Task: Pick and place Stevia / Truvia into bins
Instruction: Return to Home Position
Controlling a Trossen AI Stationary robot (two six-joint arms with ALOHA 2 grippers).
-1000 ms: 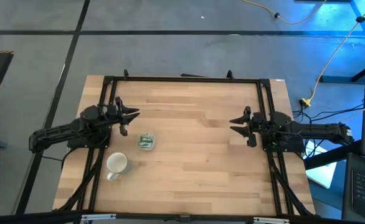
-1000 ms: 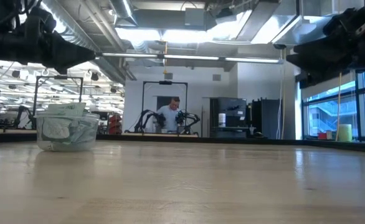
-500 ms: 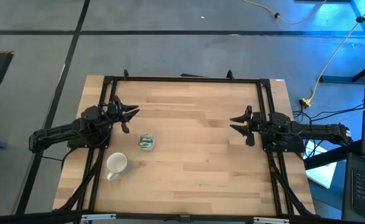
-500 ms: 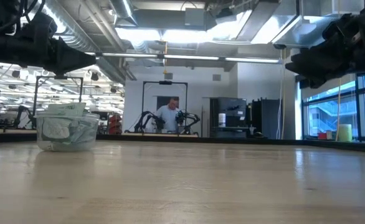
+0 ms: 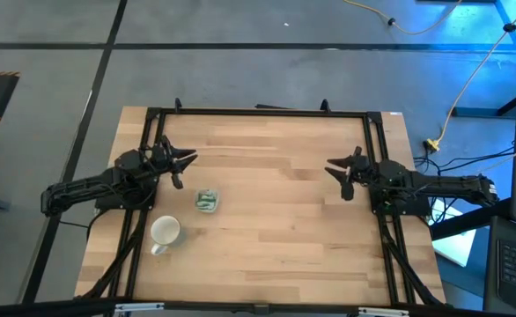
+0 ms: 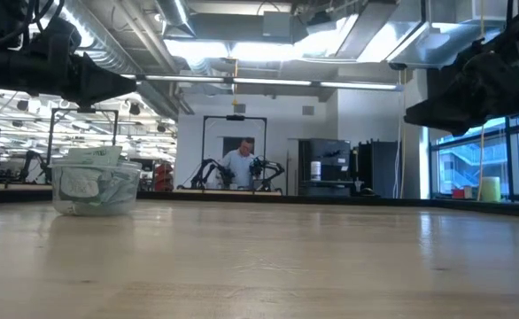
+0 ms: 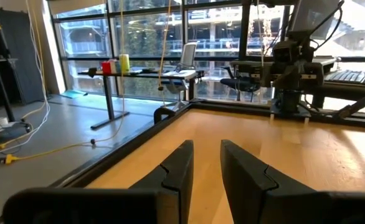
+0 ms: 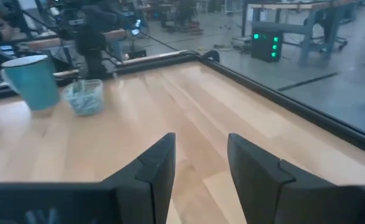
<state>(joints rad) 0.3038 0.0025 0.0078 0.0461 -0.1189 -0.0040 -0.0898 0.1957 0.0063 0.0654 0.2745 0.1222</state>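
The clear plastic cup [image 5: 207, 201] stands upright on its base on the table's left half, with several green-and-white sachets [image 6: 91, 184] standing in it. It shows too in the right wrist view as cup [image 8: 86, 96]. I see no loose sachets on the wood. My left gripper [image 5: 184, 165] hovers open above the table, just to the far-left of the cup. In its own wrist view, my left gripper [image 7: 206, 168] holds nothing. My right gripper [image 5: 335, 173] hangs open over the table's right half, far from the cup. Between the fingers of my right gripper [image 8: 198, 165] there is only bare wood.
A white mug with a handle [image 5: 165, 232] stands near the left edge, closer to me than the cup. A black frame rail [image 5: 258, 112] runs around the table top. A person stands in the room behind [image 6: 240, 164]. Bare wood lies between the two grippers.
My right gripper has sunk lower over the table's right half and turned a little about its wrist, still open. The cup and the mug have stayed where they were.
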